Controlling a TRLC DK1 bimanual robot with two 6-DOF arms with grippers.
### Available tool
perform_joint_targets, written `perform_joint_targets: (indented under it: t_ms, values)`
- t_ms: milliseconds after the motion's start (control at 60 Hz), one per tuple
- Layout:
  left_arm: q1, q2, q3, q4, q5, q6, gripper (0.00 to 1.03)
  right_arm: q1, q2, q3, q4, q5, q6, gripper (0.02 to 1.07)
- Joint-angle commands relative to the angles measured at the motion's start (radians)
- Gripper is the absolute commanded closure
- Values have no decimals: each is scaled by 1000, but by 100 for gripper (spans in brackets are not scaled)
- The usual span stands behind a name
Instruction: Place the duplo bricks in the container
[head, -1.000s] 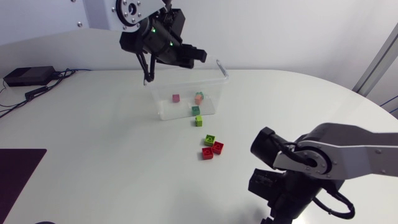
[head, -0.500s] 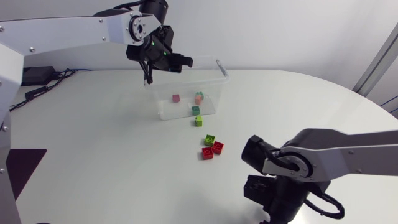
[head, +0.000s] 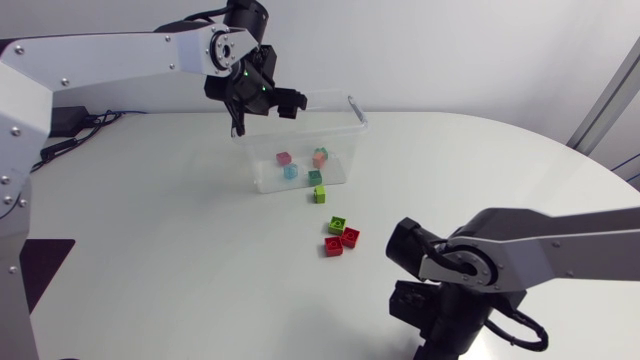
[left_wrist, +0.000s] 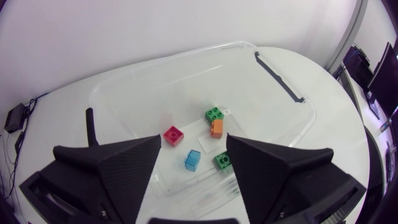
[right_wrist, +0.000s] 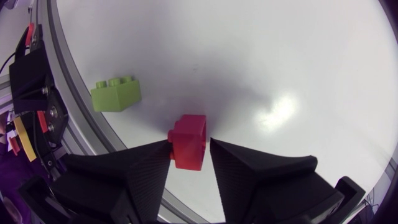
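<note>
The clear plastic container (head: 262, 178) stands at the table's far middle. Inside lie a pink brick (left_wrist: 173, 134), a blue brick (left_wrist: 193, 160), an orange brick (left_wrist: 216, 128) and two green bricks (left_wrist: 214, 114). My left gripper (left_wrist: 193, 138) hangs open over the container (left_wrist: 186, 53) with nothing between its fingers. At the table's front edge my right gripper (right_wrist: 189, 149) is shut on a red brick (right_wrist: 188, 138) that rests on the table. A lime brick (right_wrist: 115, 93) lies beside it. In the head view that gripper's fingers are out of frame.
Just outside the container's front wall lies a lime brick (head: 320, 194). A green brick (head: 337, 225) and two red bricks (head: 350, 237) sit together mid-table. A black box with cables (head: 75, 120) is at the far left.
A blue brick has appeared inside the container under my left gripper, which swung slightly left. My right arm has shifted a little to the left near the front edge.
</note>
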Motion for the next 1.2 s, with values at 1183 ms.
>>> perform_joint_targets:
  t_ms: [1183]
  values:
    - [-569, -330, -559, -244, 22, 150, 19, -397, 59, 733, 77, -63, 213, 77]
